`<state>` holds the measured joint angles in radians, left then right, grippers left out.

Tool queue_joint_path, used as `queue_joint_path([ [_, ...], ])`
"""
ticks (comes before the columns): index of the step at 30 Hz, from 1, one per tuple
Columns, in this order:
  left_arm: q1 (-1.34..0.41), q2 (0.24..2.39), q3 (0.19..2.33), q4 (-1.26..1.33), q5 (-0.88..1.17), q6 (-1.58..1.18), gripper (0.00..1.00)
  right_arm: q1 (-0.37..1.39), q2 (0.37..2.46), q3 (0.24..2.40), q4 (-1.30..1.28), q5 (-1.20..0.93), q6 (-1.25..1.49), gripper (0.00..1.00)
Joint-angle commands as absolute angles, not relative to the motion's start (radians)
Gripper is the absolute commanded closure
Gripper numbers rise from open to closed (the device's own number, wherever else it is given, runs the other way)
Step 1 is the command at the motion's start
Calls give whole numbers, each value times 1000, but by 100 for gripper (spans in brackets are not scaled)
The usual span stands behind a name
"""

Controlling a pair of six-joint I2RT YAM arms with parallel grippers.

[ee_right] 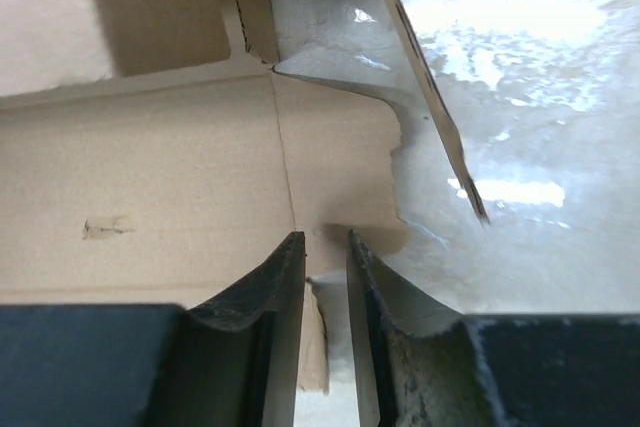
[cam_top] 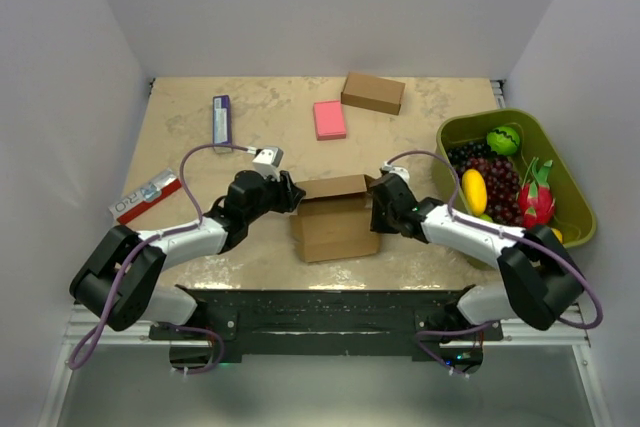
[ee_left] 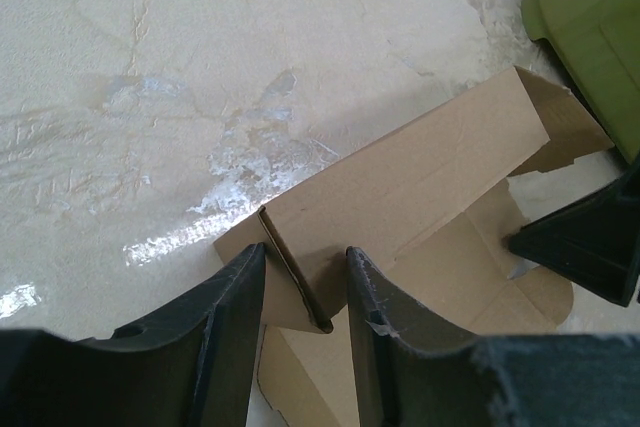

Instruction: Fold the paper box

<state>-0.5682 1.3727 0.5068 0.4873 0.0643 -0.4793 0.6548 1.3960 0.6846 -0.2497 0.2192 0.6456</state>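
Note:
The paper box (cam_top: 335,219), plain brown cardboard with its top flaps up, stands at the table's near middle. My left gripper (cam_top: 291,196) is at its upper left corner. In the left wrist view the fingers (ee_left: 235,322) are part open around a folded corner flap of the box (ee_left: 300,282). My right gripper (cam_top: 378,209) is at the box's right edge. In the right wrist view its fingers (ee_right: 275,297) stand a narrow gap apart, with a thin cardboard wall (ee_right: 322,342) between them and the tips at a side flap (ee_right: 340,162).
A ready-made brown box (cam_top: 373,93) and a pink block (cam_top: 329,119) lie at the back. A purple-and-white item (cam_top: 221,119) and a red-and-white packet (cam_top: 148,197) lie at the left. A green basket (cam_top: 560,162) of toy fruit stands at the right, close to the right arm.

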Motion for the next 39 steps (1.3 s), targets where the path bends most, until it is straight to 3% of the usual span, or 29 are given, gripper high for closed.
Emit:
queue_joint_path([
  [1,-572,1382,534,437,60,-443,58,652,1309,770,-360,273,594,68],
  [6,-571,1382,540,434,60,-442,58,652,1244,831,-433,362,569,52],
  [22,-572,1374,540,422,58,-433,59,629,1356,850,-398,494,525,43],
  [28,-571,1373,541,422,63,-431,59,623,1419,850,-342,508,451,54],
  [34,-571,1387,554,407,57,-420,59,623,1402,885,-342,456,400,82],
  [39,-572,1390,571,379,43,-397,59,623,1402,911,-362,379,374,86],
])
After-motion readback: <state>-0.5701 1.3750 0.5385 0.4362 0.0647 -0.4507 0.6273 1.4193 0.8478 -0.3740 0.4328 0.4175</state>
